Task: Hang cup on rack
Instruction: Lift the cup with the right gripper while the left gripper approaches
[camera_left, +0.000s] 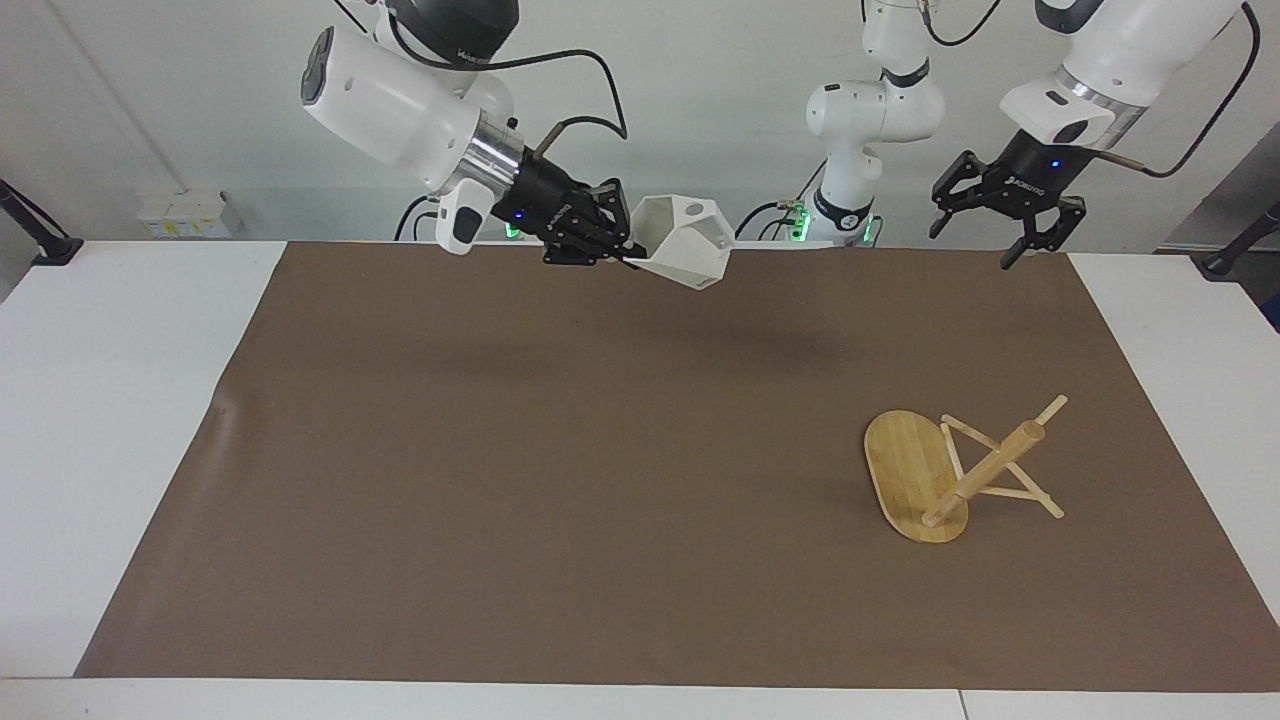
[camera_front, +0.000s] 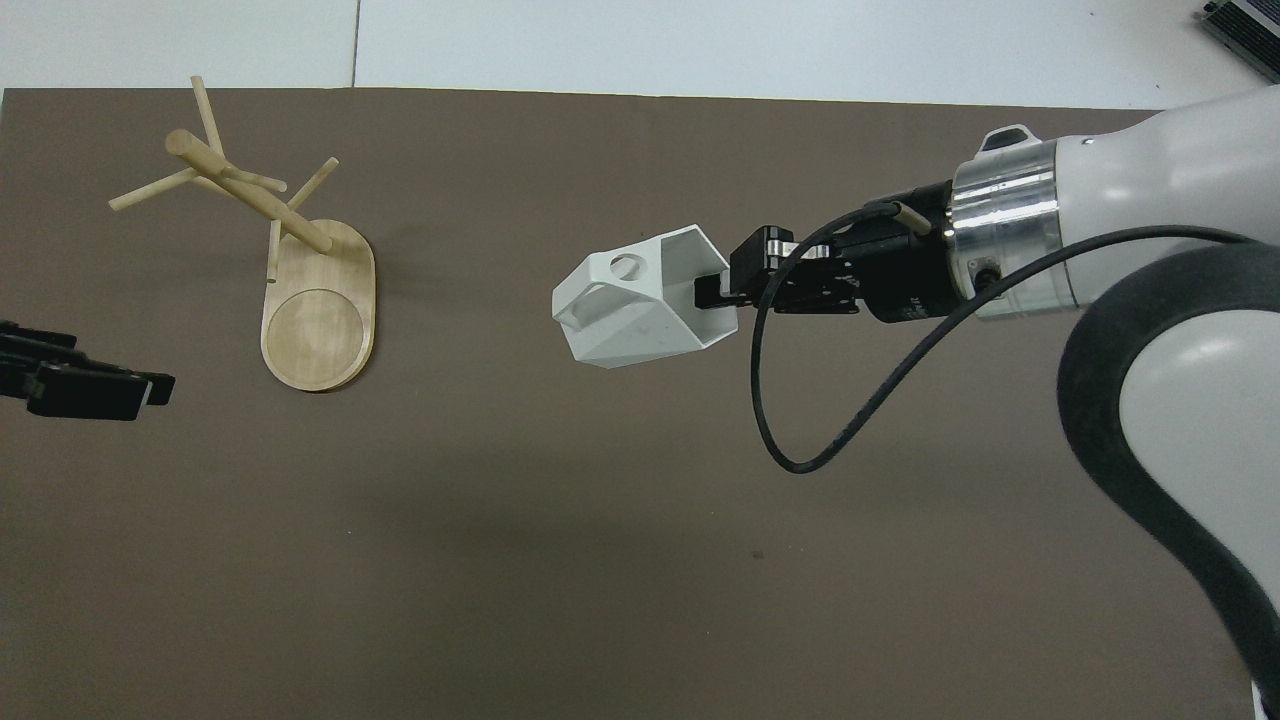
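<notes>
Now, from the facing view: the right hand (camera_left: 622, 240) is up in the air over the brown mat (camera_left: 560, 480), clamped on the rim of the white cup (camera_left: 685, 240). Cup is tipped on its side, mouth turned back toward the hand, handle with its round hole on the end away from the fingers. Off toward the left arm's end of the table (camera_left: 110, 420), the wooden rack (camera_left: 950, 475) stands on the mat, well apart from the cup. Above that end hangs the left hand (camera_left: 1003, 225), fingers spread wide, holding nothing.

Over to the overhead view: right hand (camera_front: 722, 293) reaches in from the side, fingers pinching the cup's (camera_front: 630, 310) wall, with the cup sticking out past its fingertips. The rack (camera_front: 300, 290) sits with its pegs fanned out. The left hand (camera_front: 110, 392) pokes in at the edge, just beside the rack's base.
</notes>
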